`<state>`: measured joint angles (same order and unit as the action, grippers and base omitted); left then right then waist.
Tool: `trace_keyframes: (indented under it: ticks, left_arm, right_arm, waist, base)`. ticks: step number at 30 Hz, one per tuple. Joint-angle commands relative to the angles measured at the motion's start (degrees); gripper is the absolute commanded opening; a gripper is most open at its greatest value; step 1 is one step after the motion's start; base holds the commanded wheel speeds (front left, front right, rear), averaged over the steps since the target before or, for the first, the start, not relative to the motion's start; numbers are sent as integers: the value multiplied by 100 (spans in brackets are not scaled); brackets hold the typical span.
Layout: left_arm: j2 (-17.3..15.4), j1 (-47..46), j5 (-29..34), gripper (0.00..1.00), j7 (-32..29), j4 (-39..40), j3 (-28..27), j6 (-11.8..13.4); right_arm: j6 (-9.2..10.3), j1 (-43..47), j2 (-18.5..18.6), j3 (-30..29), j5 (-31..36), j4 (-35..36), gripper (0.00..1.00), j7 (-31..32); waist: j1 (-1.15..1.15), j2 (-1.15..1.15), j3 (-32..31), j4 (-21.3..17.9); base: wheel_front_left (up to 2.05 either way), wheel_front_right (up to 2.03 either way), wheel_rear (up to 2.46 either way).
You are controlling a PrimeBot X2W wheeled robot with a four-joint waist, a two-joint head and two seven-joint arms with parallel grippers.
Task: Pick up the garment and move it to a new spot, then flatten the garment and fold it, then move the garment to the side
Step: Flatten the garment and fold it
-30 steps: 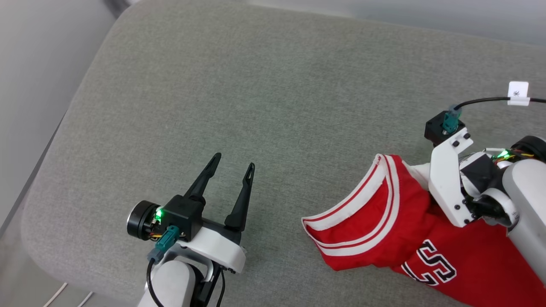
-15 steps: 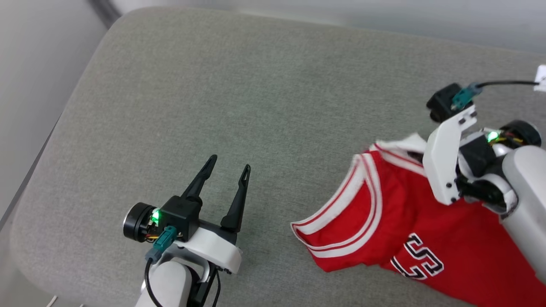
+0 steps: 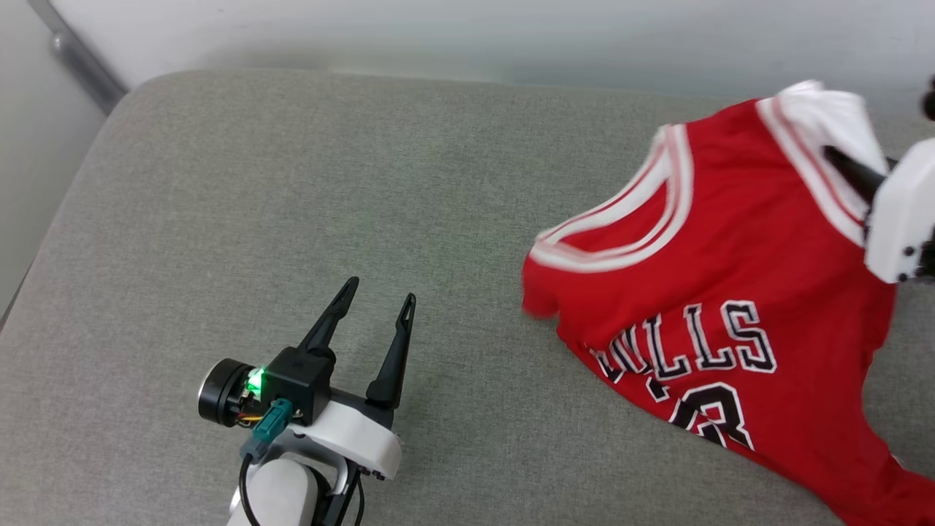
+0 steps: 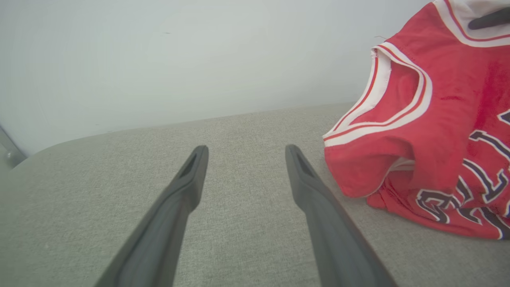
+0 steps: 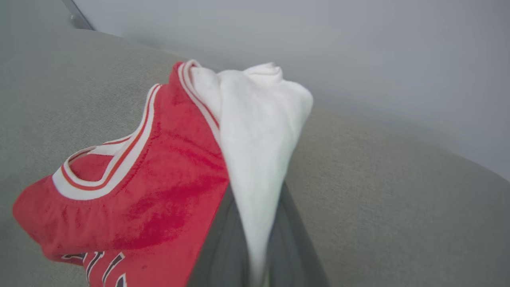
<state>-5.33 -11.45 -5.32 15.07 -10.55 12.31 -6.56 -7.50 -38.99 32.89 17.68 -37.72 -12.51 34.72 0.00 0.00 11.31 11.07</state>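
The right gripper (image 5: 257, 223) pinches the garment (image 3: 701, 241) by its white sleeve for carrying; the left gripper (image 3: 380, 290), fingers wide, waits beside the garment.

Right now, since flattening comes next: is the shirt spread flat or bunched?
Bunched: the shirt hangs rumpled from the right claw, shut on its white sleeve, trailing onto the cushion.
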Motion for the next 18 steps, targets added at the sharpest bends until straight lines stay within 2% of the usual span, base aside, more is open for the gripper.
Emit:
trace_keyframes:
  ticks: [1,5,9,12,16,17,18]
  left_arm:
    - [-25,13,4,100,15,21,-20,-1]
    - [-25,-30,6,100,15,48,-11,-13]
    - [-39,-95,-12,100,15,58,-14,-26]
    - [-49,-139,-17,100,15,43,-12,-34]
    - [-49,-179,-11,100,15,16,-33,-38]
    - [-46,-180,-4,100,15,8,-31,-37]
    - [-43,-174,-8,100,15,-2,-35,-35]
  right_arm:
    - [2,165,-6,-235,191,-124,0,-71]
    - [2,466,-89,-1099,834,-644,0,-156]
    - [2,754,-161,-1723,1503,-1202,0,-233]
    - [2,948,-256,-1953,1865,-1517,0,-296]
    - [3,1169,-488,-1986,2004,-1795,0,-262]
    - [3,1179,-547,-1978,2027,-1812,38,-317]
    - [3,1192,-618,-1978,2015,-1829,100,-380]
  waist:
    - [0,0,35,-49]
    - [0,0,123,-72]
    - [0,0,241,-60]
    - [0,0,298,-55]
    - [0,0,324,-93]
    - [0,0,318,-117]
    - [0,0,303,-148]
  base:
    - [0,0,0]
    - [0,0,0]
    - [0,0,0]
    - [0,0,0]
    - [0,0,0]
    - [0,0,0]
    - [0,0,0]
